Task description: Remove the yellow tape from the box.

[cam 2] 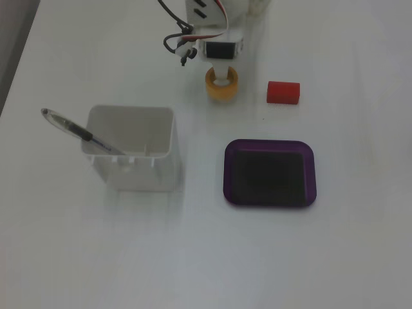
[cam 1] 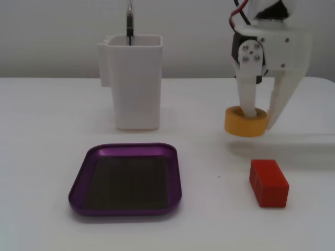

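Note:
The yellow tape (cam 1: 242, 124) is outside the box, at the right of a fixed view, and it also shows near the arm's base in the other fixed view (cam 2: 221, 84). My gripper (cam 1: 261, 119) is shut on its wall, one finger down in the hollow core and the other outside it; the gripper also shows in the other fixed view (cam 2: 222, 76). The tape hangs at or just above the table; I cannot tell whether it touches. The box, a shallow purple tray (cam 1: 131, 150), lies empty to the left of the tape and shows in the other fixed view too (cam 2: 269, 144).
A red block (cam 1: 268, 183) lies on the table in front of the tape (cam 2: 283, 92). A tall white container (cam 1: 133, 83) holding a pen (cam 1: 129, 21) stands behind the tray (cam 2: 132, 151).

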### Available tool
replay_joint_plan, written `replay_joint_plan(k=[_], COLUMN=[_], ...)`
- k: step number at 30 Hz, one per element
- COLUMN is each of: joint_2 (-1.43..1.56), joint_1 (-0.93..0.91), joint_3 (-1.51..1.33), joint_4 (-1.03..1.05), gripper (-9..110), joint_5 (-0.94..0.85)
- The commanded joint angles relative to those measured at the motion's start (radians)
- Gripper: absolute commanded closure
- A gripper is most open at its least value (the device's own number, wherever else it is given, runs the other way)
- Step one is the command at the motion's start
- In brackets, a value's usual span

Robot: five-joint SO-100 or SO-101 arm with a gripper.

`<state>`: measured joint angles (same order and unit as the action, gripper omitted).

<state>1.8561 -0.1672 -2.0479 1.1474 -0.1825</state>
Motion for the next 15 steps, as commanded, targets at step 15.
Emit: replay_joint_plan(k=[15], joint_2=[0.049], joint_1=[0.221], joint_3=[-0.126], joint_4=[-0.138], gripper=[102], joint_5=[0.003])
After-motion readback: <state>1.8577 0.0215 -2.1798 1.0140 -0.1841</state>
